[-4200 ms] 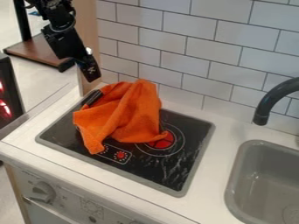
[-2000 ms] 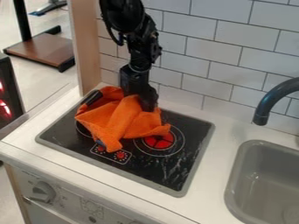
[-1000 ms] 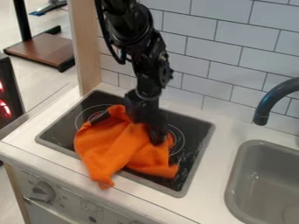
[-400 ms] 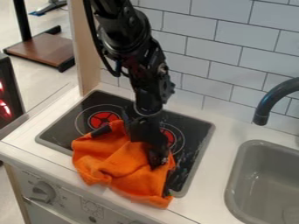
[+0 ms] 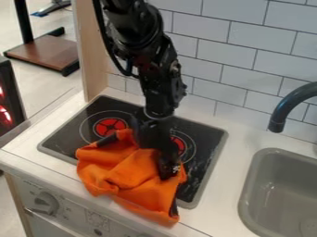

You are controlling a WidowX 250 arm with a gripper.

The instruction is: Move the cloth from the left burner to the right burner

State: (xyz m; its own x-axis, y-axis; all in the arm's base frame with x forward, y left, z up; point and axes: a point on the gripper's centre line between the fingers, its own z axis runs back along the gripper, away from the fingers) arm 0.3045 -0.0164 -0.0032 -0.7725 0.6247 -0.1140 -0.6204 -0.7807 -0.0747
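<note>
Cloth [image 5: 123,173] has come off the left burner [image 5: 110,126] over the last few seconds, pulled toward the front; that burner is now bare. Since the frame just before, only the cloth's lowest corner shifts a bit; arm about the same. So we log the first half as done, the second half not: cloth sits bunched over the stove's [image 5: 201,178] front rim and onto the table [image 5: 217,196], in front of the right burner [image 5: 180,144], not centred on it. Tool [image 5: 168,170] is down at the cloth's right part, touching; most of the cloth lies to the view's left and front of it. Open or clamped, we can't tell. Next, likely back and right.
</note>
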